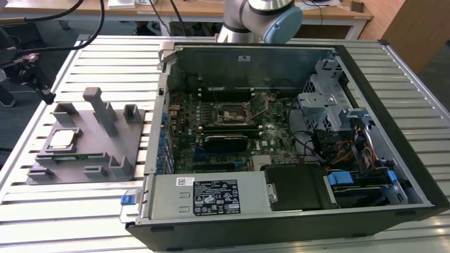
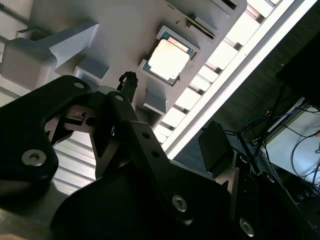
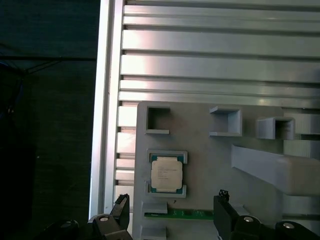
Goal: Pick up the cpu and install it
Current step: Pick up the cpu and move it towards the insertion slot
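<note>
The cpu [image 1: 62,139] lies flat in its pocket on the grey tray [image 1: 91,138]. In the exterior view the tray sits on the slatted table [image 1: 77,211], at nine o'clock of the open computer case [image 1: 281,232]. In the first wrist view the gripper [image 3: 172,202] hangs over the tray, fingers spread wide and holding nothing, the cpu near their tips, untouched.

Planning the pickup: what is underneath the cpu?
The cpu lies flat in a recess of the grey tray, a green memory strip beside it. The tray surface directly beneath the chip is covered, so unseen.
</note>
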`<action>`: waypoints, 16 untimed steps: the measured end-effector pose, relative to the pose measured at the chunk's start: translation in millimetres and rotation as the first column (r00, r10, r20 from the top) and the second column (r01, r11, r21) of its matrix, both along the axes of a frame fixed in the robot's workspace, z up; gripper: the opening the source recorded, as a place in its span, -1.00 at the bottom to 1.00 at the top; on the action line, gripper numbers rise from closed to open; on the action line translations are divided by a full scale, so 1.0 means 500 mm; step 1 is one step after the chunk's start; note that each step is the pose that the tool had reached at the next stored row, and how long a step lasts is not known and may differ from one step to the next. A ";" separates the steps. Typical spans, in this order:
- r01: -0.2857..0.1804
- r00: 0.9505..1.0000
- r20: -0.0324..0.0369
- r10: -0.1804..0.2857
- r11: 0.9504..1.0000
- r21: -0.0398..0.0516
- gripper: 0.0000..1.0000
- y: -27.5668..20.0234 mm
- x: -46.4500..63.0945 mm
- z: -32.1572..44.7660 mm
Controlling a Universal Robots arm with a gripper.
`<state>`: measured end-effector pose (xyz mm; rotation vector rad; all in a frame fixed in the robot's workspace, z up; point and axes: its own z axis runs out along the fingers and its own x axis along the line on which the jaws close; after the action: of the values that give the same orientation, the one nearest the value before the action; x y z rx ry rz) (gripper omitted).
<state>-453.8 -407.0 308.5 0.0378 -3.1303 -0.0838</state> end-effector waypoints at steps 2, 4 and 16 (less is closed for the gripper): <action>0.000 1.000 0.000 0.000 1.000 0.000 0.52 0.0000 0.000 -0.001; 0.000 1.000 0.000 0.000 1.000 0.000 0.52 0.0000 0.000 -0.002; 0.000 1.000 0.000 0.000 1.000 0.000 0.52 0.0000 0.000 -0.008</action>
<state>-453.8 -407.0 304.4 0.0378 -3.1302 -0.0837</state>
